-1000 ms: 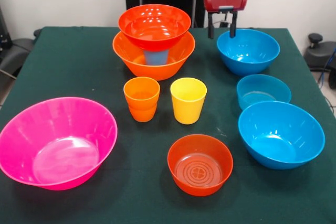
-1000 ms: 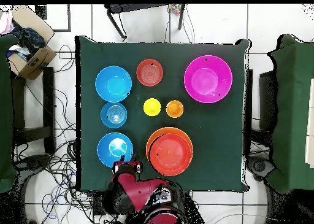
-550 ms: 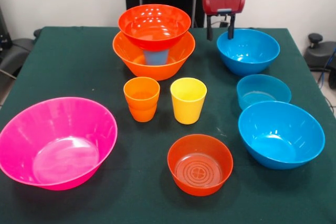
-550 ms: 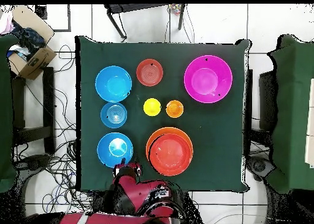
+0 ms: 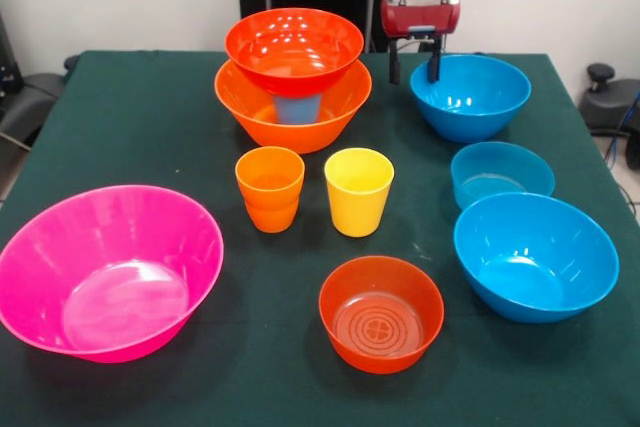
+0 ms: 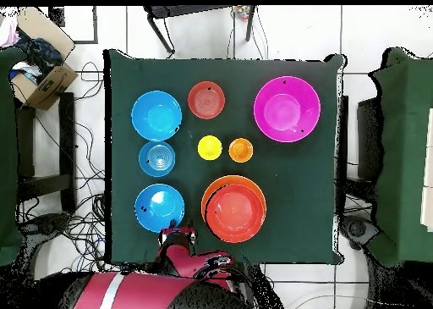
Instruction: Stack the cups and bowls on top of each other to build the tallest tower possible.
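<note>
No readable writing — hand [image 5: 411, 64] open, empty.

A robotics lab: green-clothed table [image 6: 190, 68] on white tiled floor [image 6: 372, 35], loose cables [image 6: 80, 229], cardboard box [image 6: 42, 73].

No readable writing in either view.

The glossy plastic bowls and cups, the dark green cloth-covered surface [image 5: 150, 137] and the red and black robot arm [image 5: 421, 7] carry no legible words, brands or numbers; the small red-orange translucent bowl [image 5: 381, 313] shows only a moulded ring-and-cross pattern on its bottom, not letters.
</note>
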